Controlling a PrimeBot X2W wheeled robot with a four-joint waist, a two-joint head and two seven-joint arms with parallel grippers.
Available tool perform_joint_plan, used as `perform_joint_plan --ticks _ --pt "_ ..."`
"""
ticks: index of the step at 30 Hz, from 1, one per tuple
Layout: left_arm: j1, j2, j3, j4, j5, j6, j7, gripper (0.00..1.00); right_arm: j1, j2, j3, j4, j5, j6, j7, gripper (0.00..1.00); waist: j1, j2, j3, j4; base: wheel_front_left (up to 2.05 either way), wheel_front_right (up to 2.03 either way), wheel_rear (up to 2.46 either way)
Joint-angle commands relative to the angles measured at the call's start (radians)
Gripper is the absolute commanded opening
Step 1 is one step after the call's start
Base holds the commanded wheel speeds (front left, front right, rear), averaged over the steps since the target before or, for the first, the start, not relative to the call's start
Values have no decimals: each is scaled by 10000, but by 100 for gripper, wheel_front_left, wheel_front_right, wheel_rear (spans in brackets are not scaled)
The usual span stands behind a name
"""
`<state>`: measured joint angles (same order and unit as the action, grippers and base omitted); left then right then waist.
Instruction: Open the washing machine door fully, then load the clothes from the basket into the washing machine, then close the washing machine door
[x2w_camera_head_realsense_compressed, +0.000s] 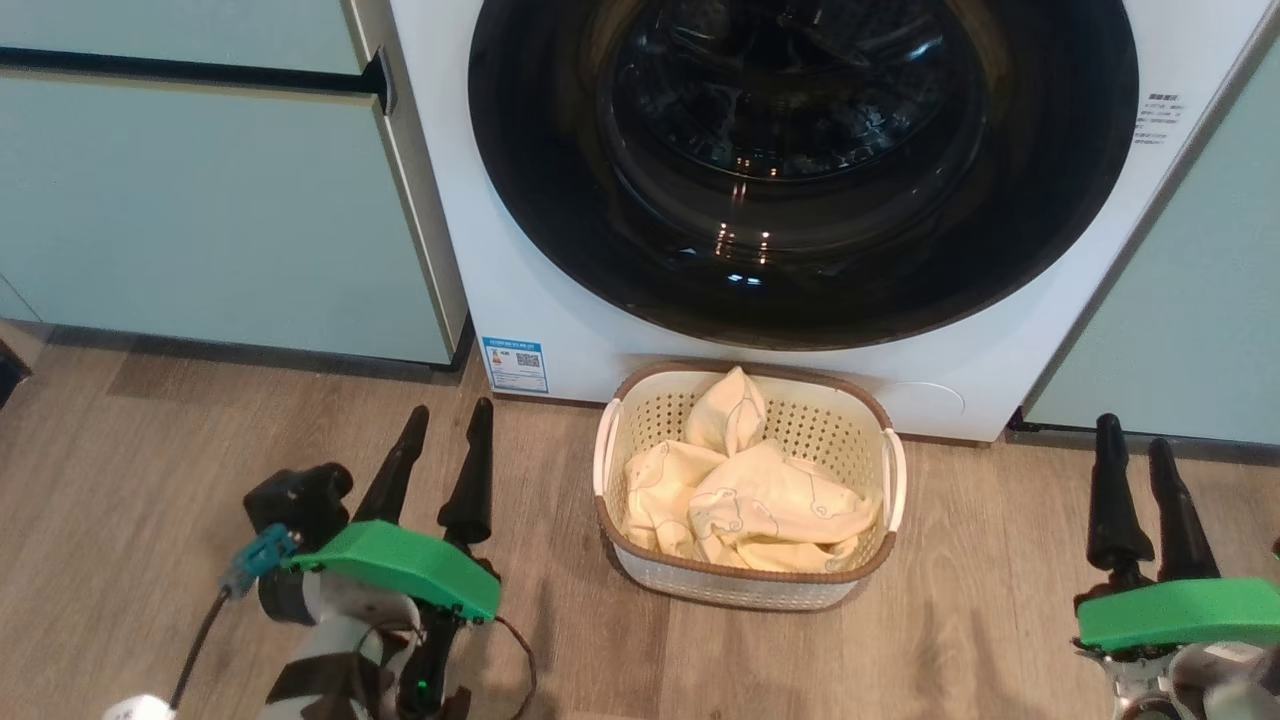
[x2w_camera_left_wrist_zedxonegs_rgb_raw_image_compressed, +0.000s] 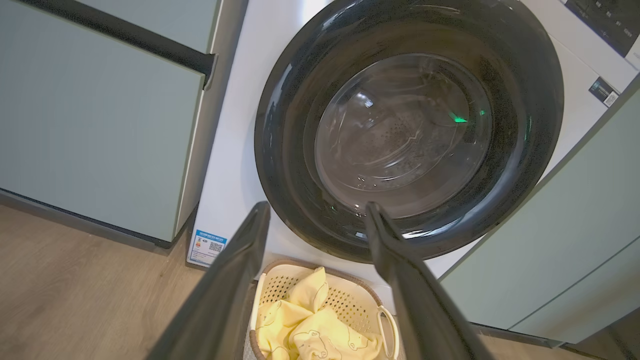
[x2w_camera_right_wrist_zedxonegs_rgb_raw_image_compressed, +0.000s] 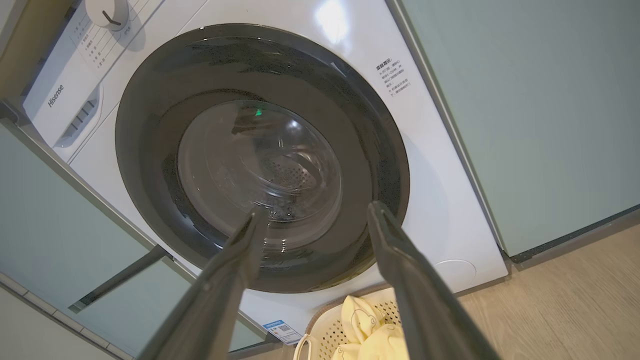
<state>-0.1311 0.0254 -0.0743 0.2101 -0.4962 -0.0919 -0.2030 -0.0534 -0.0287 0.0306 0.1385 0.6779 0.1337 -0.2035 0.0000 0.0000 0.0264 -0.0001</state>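
The white washing machine (x2w_camera_head_realsense_compressed: 500, 250) stands ahead with its round black-rimmed door (x2w_camera_head_realsense_compressed: 800, 170) shut flat against the front. On the floor just before it sits the cream basket (x2w_camera_head_realsense_compressed: 640, 410), holding pale yellow clothes (x2w_camera_head_realsense_compressed: 760, 490) with bear outlines. My left gripper (x2w_camera_head_realsense_compressed: 448, 412) hovers open over the floor to the basket's left, empty. At the basket's right, my right gripper (x2w_camera_head_realsense_compressed: 1135, 432) is open and empty too. The left wrist view looks at the door (x2w_camera_left_wrist_zedxonegs_rgb_raw_image_compressed: 410, 125) and the basket (x2w_camera_left_wrist_zedxonegs_rgb_raw_image_compressed: 270, 285); the right wrist view shows the door (x2w_camera_right_wrist_zedxonegs_rgb_raw_image_compressed: 260, 155) and clothes (x2w_camera_right_wrist_zedxonegs_rgb_raw_image_compressed: 365, 320).
Pale-green cabinets (x2w_camera_head_realsense_compressed: 200, 200) flank the washing machine on both sides, the right one (x2w_camera_head_realsense_compressed: 1180, 300) close to its edge. A wooden floor (x2w_camera_head_realsense_compressed: 130, 480) spreads around the basket. A blue sticker (x2w_camera_head_realsense_compressed: 515, 365) marks the machine's lower left corner.
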Motion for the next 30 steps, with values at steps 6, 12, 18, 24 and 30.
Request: perform_joint_plan --ticks 6,12,18,24,30 --pt "-651 223 107 -403 1058 147 -325 100 -669 -193 188 -459 -950 -28 -318 100 0 0 27 4 0 0 0" --pt "-729 240 31 -378 1796 234 -501 100 -706 -208 208 -485 -1749 -30 -495 100 0 0 39 15 0 0 0" --pt "-768 248 -55 -280 2272 260 -588 100 -689 -215 258 -443 -2110 -30 -582 100 0 0 38 12 0 0 0" --pt "-731 248 -84 53 2318 361 -588 100 -647 -215 302 -62 -2135 -30 -582 100 0 0 22 3 0 0 0" --pt "-760 248 -67 378 2356 507 -588 100 -586 -215 333 143 -2193 -30 -582 100 0 0 17 12 0 0 0"
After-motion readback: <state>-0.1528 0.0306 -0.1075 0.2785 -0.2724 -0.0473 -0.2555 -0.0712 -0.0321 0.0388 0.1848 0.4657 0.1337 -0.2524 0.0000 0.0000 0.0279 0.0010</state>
